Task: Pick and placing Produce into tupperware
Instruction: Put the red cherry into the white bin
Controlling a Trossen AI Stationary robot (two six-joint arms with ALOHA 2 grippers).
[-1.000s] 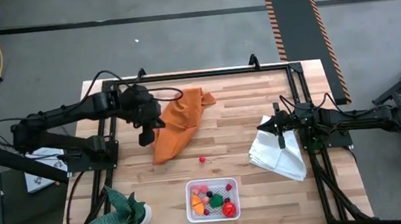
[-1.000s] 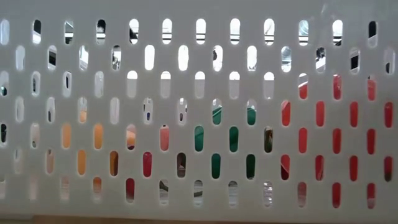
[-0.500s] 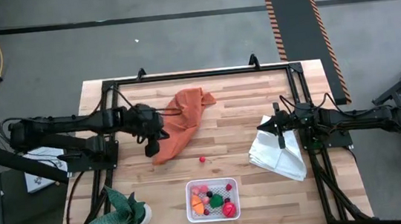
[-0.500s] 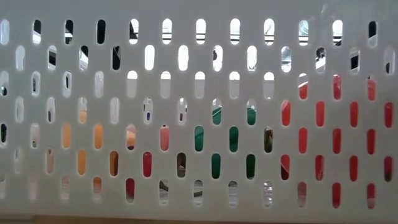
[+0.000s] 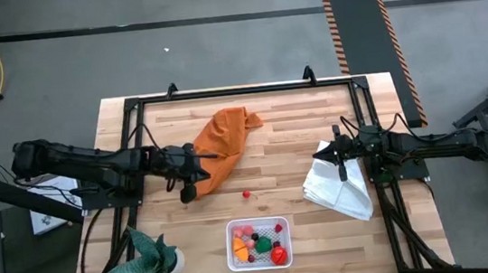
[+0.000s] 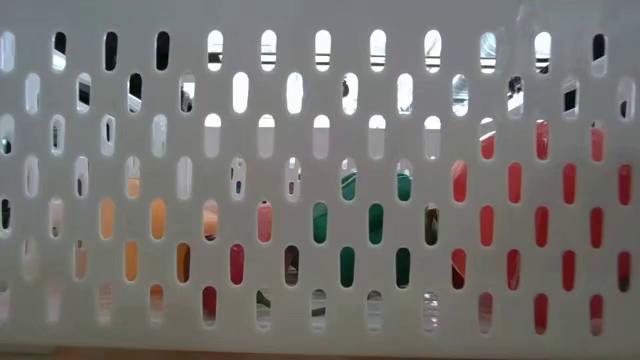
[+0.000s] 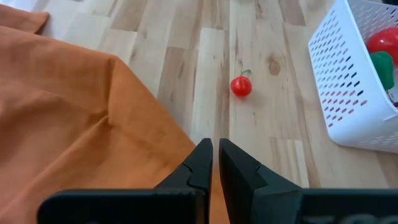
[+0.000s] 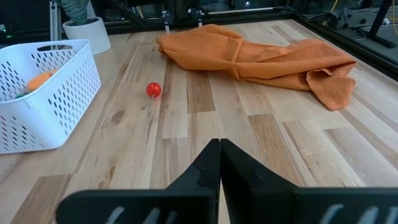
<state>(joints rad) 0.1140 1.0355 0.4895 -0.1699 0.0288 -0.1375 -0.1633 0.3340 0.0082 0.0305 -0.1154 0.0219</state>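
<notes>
Grey concrete floor w/ a yellow-black striped strip at upper right of the high view; centre frame is a pale plank wood table (image 5: 288, 123), grain visible, dark frame rail round it.

Largest thing on it: orange cloth (image 5: 223, 140), soft, creased, bunched at upper centre-left. Next, white folded cloth (image 5: 338, 186) at centre-right, limp, layered. Potted plant (image 5: 155, 258) at lower left, spiky green leaves, white pot.

White basket (image 5: 257, 243), bottom centre: rectangular plastic, rounded corners, walls punched w/ oval slots; low view is filled by that slotted wall, colours showing thru. Inside: small toy fruit & veg, red, pink, orange, green, dark bits, smooth & glossy. One loose red cherry (image 5: 245, 194) w/ short stem sits on bare wood betw. orange cloth and basket, apart from both.

Left gripper (image 5: 187, 186) at centre-left, at lower edge of orange cloth, fingers pressed together, pinching nothing I can make out. Right gripper (image 5: 343, 168) over white cloth, fingers pressed together, idle.

Risks, as I judge: cherry is round & slick, so a nudge from closed tips would likely roll it off along the planks. Fingers must spread first. Cloth edge lies close to left gripper, so it could snag and drag. Light basket may slide if bumped.
</notes>
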